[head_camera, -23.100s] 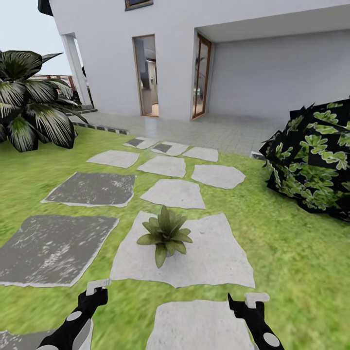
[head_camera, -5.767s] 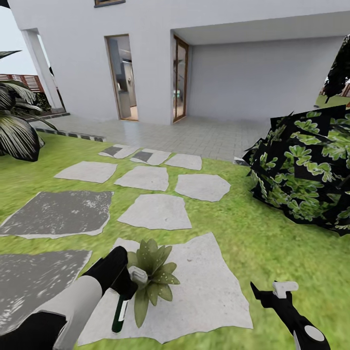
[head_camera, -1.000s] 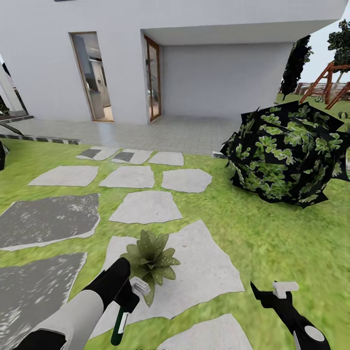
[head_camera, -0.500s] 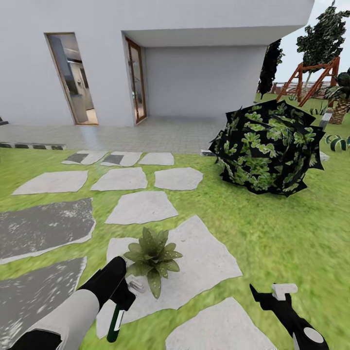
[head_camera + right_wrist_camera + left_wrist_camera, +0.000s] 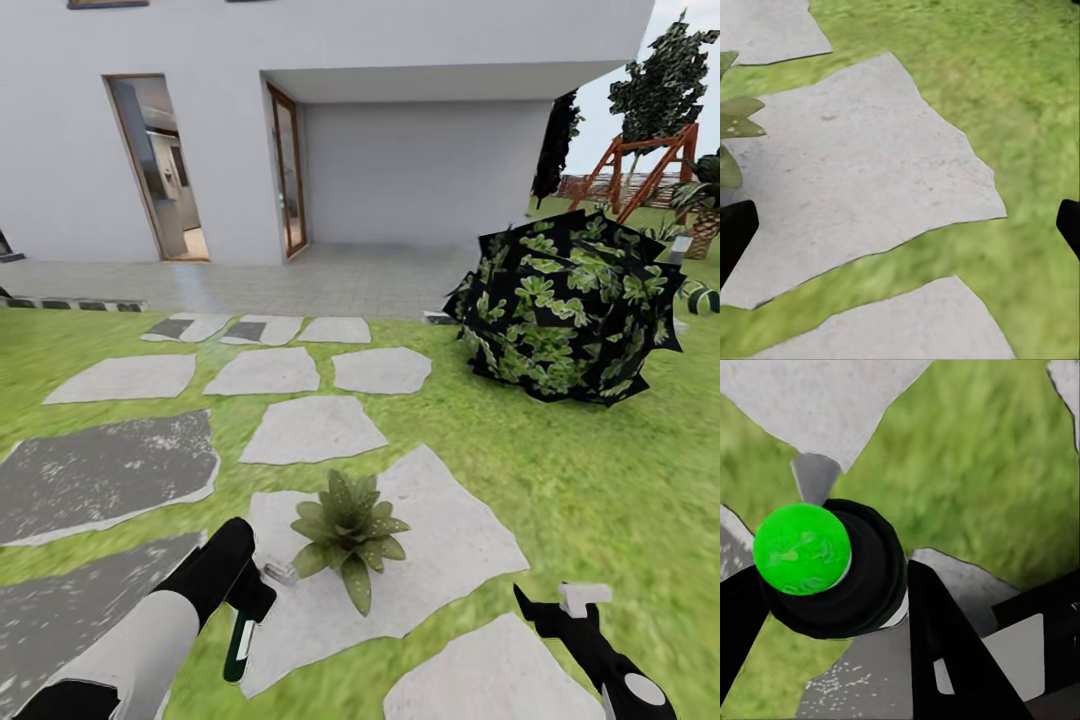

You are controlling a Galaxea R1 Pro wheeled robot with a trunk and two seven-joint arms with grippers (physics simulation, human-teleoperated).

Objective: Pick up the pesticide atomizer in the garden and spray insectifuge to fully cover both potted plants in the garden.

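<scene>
You're clenching the pesticide atomizer (image 5: 240, 648) in L gripper (image 5: 252, 598), R gripper (image 5: 560, 605) released; view's swinging left again, potted plant (image 5: 348, 527) now right of nozzle—re-aim.

My left gripper (image 5: 250, 590) clamped on pesticide atomizer (image 5: 241, 647), so no free grasp that side. Spray head sits just beside potted plant (image 5: 349, 525); leaves block straight path forward-right. Pale stepping stone (image 5: 450, 545) around plant bare, open room on its right half. My right gripper (image 5: 552, 606) spread wide over grass, stone below flat and bare. Big bush (image 5: 565, 305) well off to right, walls ahead. Lawn (image 5: 590, 480) between open.
</scene>
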